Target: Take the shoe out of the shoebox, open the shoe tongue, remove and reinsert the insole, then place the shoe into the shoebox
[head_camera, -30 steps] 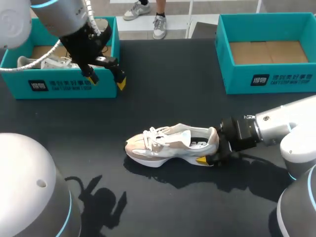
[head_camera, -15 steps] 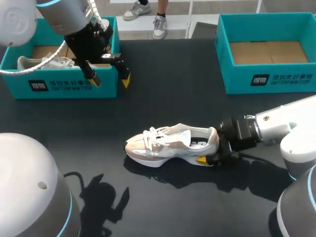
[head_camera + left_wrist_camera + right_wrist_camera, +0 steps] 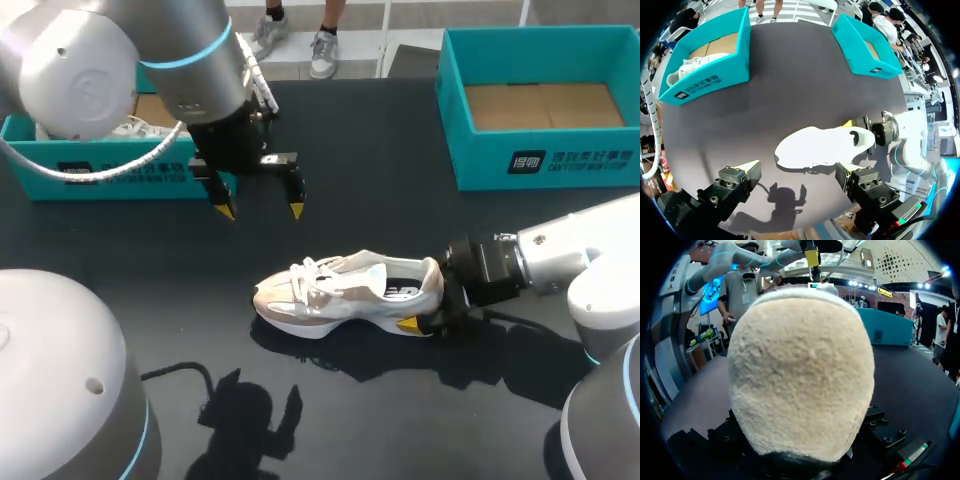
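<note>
From above, the left jaws are hanging wide open and empty over the tabletop [image 3: 360,150], while the right jaws are clamping the heel of the shoe [image 3: 345,292] mid-tabletop. Left wrist: the shoe [image 3: 820,146] is lying ahead, untouched. Right wrist: the heel is filling the jaws.

White/beige shoe [image 3: 345,292] out of box, upright on its sole, mid-table [image 3: 380,200], toe twd left, heel twd right, dark insole showing in opening. Teal left shoebox [image 3: 40,165], open, rear left, w/ 2nd white shoe [image 3: 695,67] inside. Teal right shoebox [image 3: 540,160], open, rear right, brown cardboard floor showing.
</note>
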Controlling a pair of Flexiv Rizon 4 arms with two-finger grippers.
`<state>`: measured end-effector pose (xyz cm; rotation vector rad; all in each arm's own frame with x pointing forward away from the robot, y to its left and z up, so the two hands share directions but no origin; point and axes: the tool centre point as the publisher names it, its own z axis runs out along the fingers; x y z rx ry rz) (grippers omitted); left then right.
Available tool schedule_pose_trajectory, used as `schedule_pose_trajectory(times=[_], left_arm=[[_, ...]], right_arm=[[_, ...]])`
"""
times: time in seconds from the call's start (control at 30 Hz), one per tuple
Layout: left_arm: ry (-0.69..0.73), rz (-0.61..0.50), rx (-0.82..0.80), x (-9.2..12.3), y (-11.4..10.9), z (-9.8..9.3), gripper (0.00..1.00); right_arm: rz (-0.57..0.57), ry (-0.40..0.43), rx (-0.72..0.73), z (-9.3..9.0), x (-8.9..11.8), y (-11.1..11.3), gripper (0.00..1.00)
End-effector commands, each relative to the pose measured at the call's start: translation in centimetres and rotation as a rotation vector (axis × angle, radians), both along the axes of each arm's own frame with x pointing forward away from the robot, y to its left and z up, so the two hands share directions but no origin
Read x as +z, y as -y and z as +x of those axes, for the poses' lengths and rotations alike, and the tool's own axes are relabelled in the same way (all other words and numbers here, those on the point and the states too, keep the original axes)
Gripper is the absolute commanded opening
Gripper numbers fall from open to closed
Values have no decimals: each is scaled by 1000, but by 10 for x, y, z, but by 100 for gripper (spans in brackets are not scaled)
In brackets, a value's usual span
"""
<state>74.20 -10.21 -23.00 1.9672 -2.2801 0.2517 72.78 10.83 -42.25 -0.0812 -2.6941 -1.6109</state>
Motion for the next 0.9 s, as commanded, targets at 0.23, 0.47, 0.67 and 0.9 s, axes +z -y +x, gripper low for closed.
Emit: schedule_pose_trajectory(times=[0.23, 0.47, 0.67, 0.9], left_arm=[[-26, 155, 39, -9, 58, -5, 100], [-55, 238, 54, -18, 84, -21, 100], [-75, 274, 32, -26, 102, -38, 100], [-59, 372, 70, -46, 115, -47, 100]], right_arm=[[-4, 0, -1, 0, 0, -1, 0], [-4, 0, -1, 0, 0, -1, 0], [-4, 0, -1, 0, 0, -1, 0], [-4, 0, -1, 0, 0, -1, 0]])
